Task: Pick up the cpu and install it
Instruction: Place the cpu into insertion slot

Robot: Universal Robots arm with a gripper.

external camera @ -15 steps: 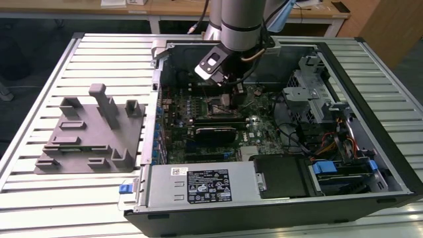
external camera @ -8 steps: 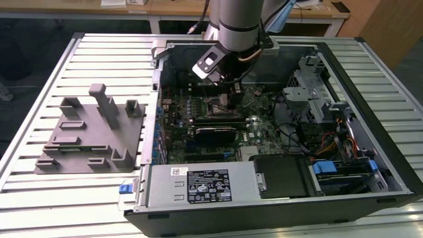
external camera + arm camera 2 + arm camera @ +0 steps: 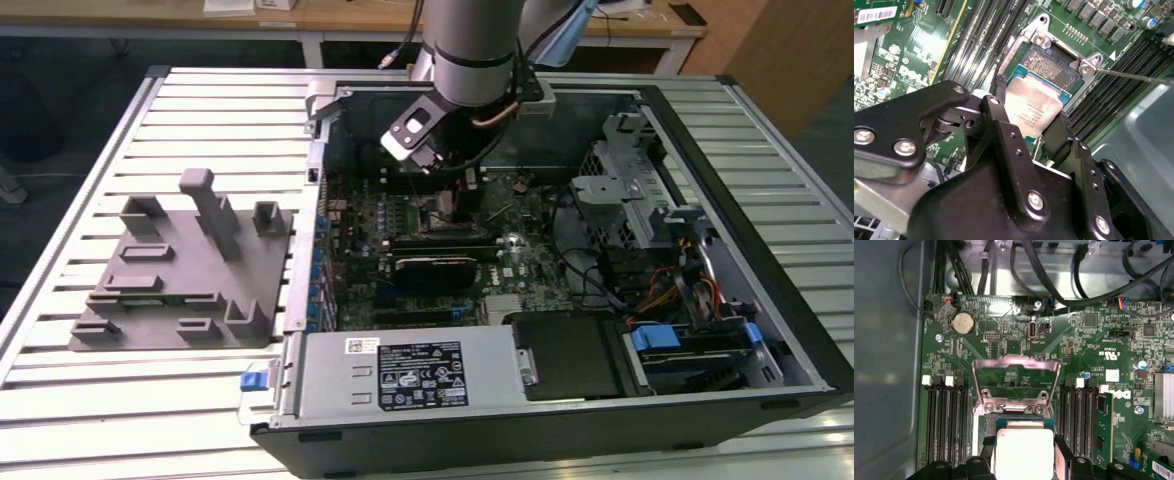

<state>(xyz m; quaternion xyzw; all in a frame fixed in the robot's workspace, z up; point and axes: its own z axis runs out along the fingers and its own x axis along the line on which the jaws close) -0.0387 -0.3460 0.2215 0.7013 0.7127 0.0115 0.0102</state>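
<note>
The chip (image 3: 1024,456) is a small flat square with a pale silver top and a darker blue-green rim. In both wrist views it sits between the two black fingers of the gripper (image 3: 1024,444). The jaws are drawn in narrow, pressing on its two opposite edges. It is held right over the socket (image 3: 1050,59) on the green circuit board (image 3: 1089,355); whether it rests in the socket cannot be told. The socket's metal cover plate (image 3: 1015,371) stands lifted open just beyond the chip.

In the exterior view an open computer case (image 3: 767,290) lies on its side on a table (image 3: 147,410) of pale metal slats, with wooden desks (image 3: 334,14) behind. The robot arm (image 3: 467,50) reaches down into the case.

Long black memory slots (image 3: 944,420) run along both sides of the socket, close to the fingers. A thin metal lever (image 3: 1134,75) sticks out beside it. Dark cables (image 3: 1054,287) loop past the board's far edge. A grey plastic fixture (image 3: 180,275) sits on the table at the exterior view's left, apart from the case.
</note>
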